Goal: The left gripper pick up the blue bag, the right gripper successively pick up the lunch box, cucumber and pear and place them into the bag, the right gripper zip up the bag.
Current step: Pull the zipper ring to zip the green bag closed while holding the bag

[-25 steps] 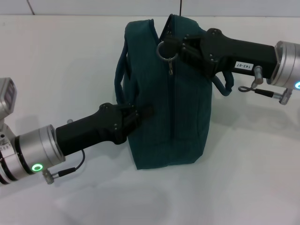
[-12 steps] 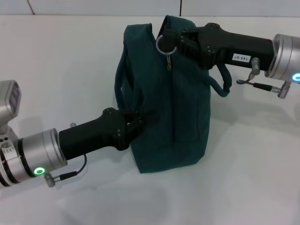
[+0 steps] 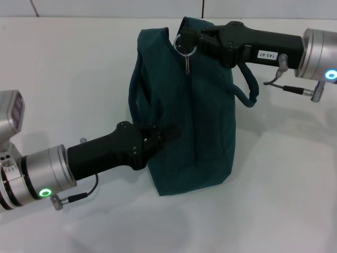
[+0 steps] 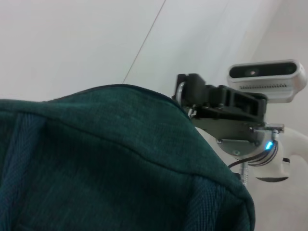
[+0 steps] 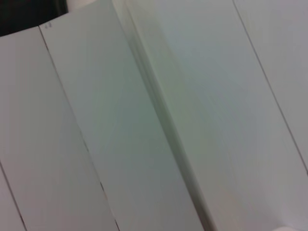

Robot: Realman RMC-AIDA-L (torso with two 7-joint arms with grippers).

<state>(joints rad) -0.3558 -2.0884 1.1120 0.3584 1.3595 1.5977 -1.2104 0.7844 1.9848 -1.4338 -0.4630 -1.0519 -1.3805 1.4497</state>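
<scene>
I have the blue bag (image 3: 184, 110) standing upright on the white counter (image 3: 274, 200), its zip running up the side that faces me. My left claw (image 3: 160, 134) is clamped together on a fold of fabric low on the bag's left side, near the dark loop handle (image 3: 136, 95) that hangs there. My right claw (image 3: 189, 41) is at the bag's top edge, closed on the metal ring zipper pull (image 3: 185, 46), with a small tab dangling below the ring. The left wrist view shows the same grip from behind the bag's fabric (image 4: 96, 168), the right claw (image 4: 185, 96) sitting at the crest.

I judge the bag to be soft and limp: the cloth creases where I pinch it and would sag without support, so the left hold must stay firm on a thick fold or seam to give the zip something to pull against. The ring is hard, thin and slippery, best hooked deep between the fingers. Whatever is inside is hidden.
</scene>
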